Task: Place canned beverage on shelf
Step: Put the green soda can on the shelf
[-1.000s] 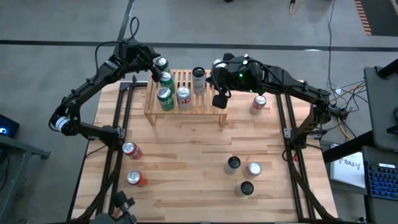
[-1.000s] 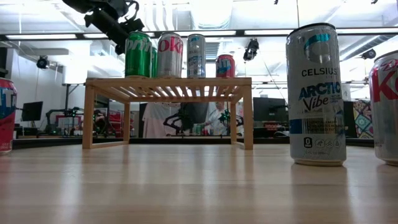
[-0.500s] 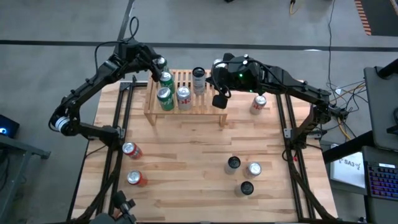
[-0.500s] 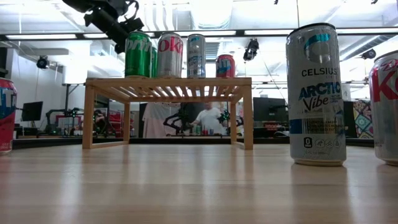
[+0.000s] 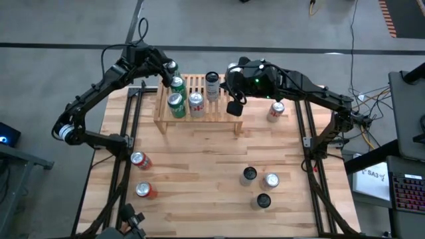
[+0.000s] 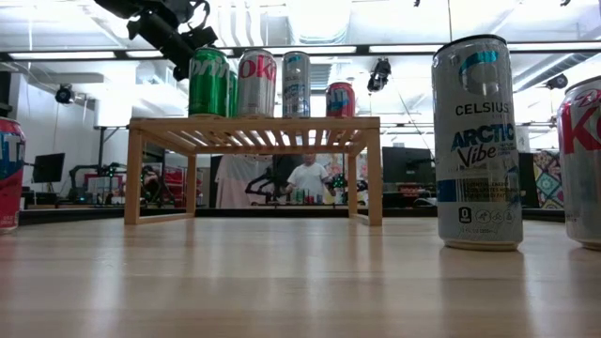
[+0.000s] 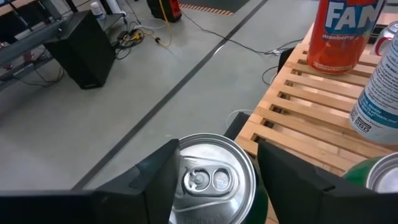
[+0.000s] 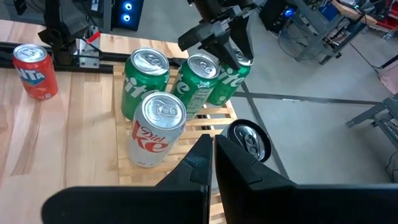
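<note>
Left hand [image 7: 214,171] clamped around a green can [image 5: 172,68] at the shelf's [image 5: 219,106] far-left corner, likely seating it beside its neighbours. Right hand [image 8: 213,155] pressed together, idling above shelf.

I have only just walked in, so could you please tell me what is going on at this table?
The left end effector is closed around a green can with a silver top at the far left corner of the low light-wood slatted shelf, where several other cans stand. The right end effector hangs shut above the shelf's right part, holding nothing. More cans wait on the plank tabletop.
</note>
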Robot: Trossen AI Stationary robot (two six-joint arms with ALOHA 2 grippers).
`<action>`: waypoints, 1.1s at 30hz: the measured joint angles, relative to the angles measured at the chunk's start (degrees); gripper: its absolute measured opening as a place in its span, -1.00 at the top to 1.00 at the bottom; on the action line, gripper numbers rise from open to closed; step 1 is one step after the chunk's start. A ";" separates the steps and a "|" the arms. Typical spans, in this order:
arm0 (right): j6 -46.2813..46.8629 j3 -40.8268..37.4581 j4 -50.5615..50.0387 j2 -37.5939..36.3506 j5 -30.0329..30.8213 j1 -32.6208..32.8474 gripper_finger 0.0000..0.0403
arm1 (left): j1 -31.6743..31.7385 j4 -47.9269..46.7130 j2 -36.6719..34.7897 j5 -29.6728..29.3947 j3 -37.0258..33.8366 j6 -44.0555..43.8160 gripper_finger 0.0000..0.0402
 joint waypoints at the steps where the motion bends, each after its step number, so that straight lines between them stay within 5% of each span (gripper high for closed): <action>1: 0.00 0.02 -0.02 0.02 0.00 -0.02 0.95 | -0.01 -0.06 0.00 0.00 0.00 0.00 -0.02; 11: -0.02 0.02 -0.07 0.02 0.00 -0.02 0.95 | 0.01 -0.38 0.00 -0.04 -0.02 -0.37 -0.23; 33: -0.11 -0.01 -0.85 0.02 -0.02 -0.02 0.95 | 0.05 -3.06 -1.33 -0.09 1.32 -1.50 -0.34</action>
